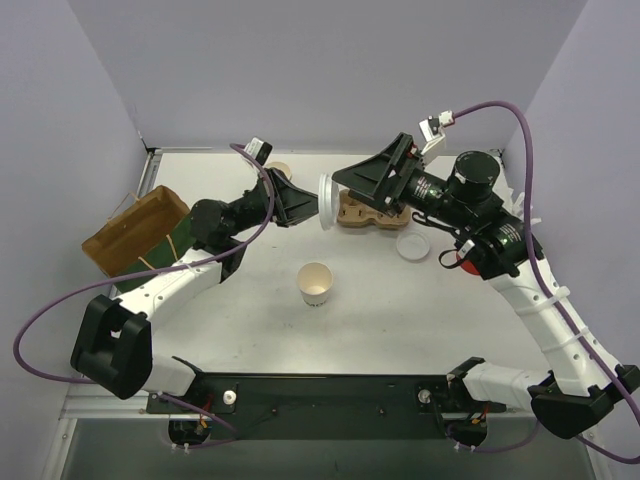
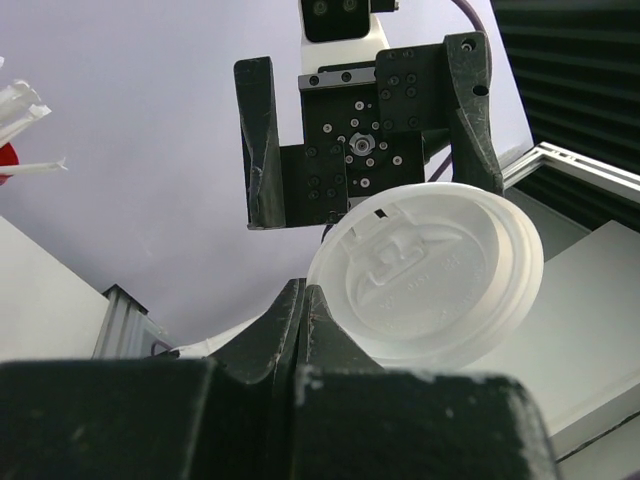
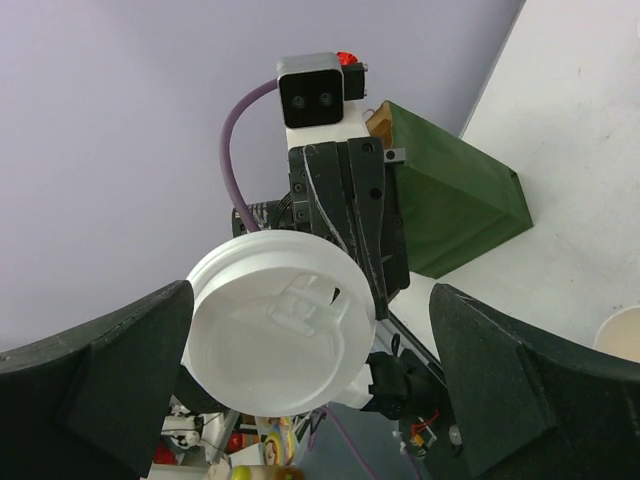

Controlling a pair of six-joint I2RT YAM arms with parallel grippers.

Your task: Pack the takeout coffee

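Observation:
The takeout coffee's white paper cup [image 1: 315, 283] stands open and upright at the table's middle, also at the right wrist view's edge [image 3: 626, 334]. Its round white lid [image 1: 327, 203] hangs on edge in the air between both arms. My left gripper [image 1: 311, 206] is shut on the lid's rim [image 2: 430, 275], its fingertips [image 2: 303, 292] pressed together. My right gripper [image 1: 340, 192] faces it, open wide, and its fingers [image 3: 105, 370] stand on either side of the lid [image 3: 278, 335] without touching it. From the left wrist, the right gripper [image 2: 365, 135] shows behind the lid.
A brown cardboard carrier [image 1: 362, 213] lies under the right gripper. A second white lid [image 1: 412, 246] lies right of it. The paper bag [image 1: 135, 232], green outside [image 3: 450, 205], lies open at the far left. White straws [image 2: 22, 105] show at the right.

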